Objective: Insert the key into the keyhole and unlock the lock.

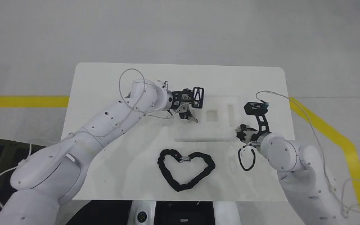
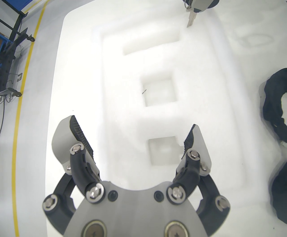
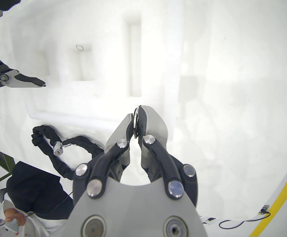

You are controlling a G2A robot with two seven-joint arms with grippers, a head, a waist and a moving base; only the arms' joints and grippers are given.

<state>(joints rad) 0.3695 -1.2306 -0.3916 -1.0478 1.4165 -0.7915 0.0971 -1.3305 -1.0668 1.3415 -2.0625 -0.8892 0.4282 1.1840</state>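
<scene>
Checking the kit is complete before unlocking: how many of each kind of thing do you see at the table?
Chain lock: 1
Key, in the right gripper: 1
Foam tray: 1
Small ring: 1
Total: 4

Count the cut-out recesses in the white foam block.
3: a long rectangular recess near the silver key in the right gripper, a square middle recess, and a square end recess by the open left gripper. Shallower ones may be hidden.

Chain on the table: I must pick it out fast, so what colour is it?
The chain is black, clearest in the top view.
</scene>
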